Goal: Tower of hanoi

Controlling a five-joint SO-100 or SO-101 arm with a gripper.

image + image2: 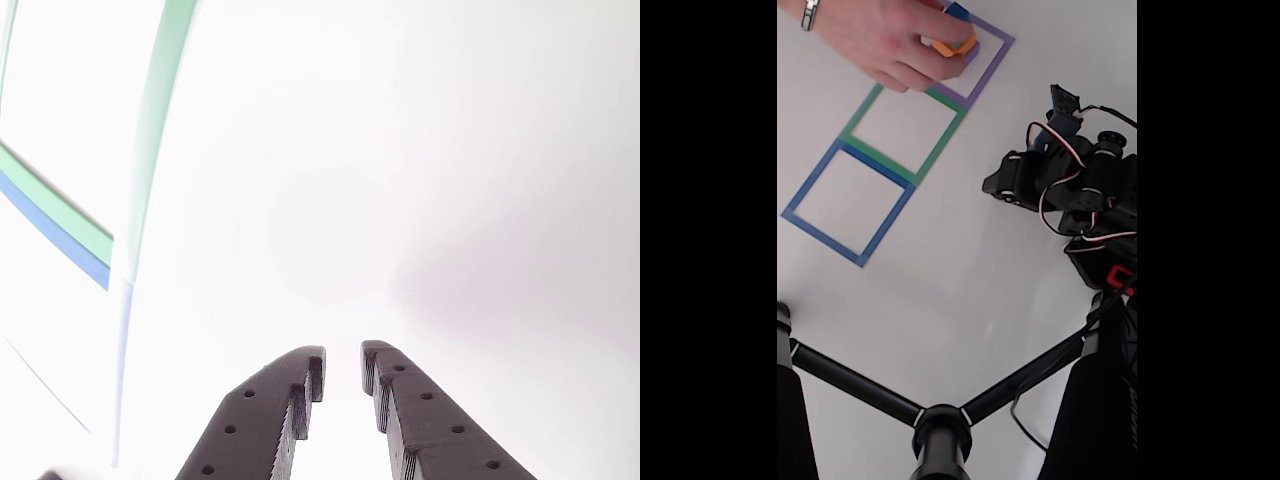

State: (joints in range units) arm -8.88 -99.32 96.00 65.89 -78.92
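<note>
Clearly the game has not started on the robot's side. In the fixed view a person's hand [895,40] rests over a small stack of coloured blocks [955,40], orange and blue showing, inside the purple square [992,62] at the far end of a row of three taped squares on the white worktop [960,280]. The green square [902,128] and the blue square [847,200] hold nothing. How many blocks are in the stack I cannot tell, since the hand covers most of it. The arm [1070,185] sits folded well apart from the squares. In the other view the claw [343,375] hangs over bare worktop, its two dark fingers [290,395] slightly apart with nothing between them. By my judgement, every transfer of blocks between squares is left to do, and the stack seems to be under setup.
</note>
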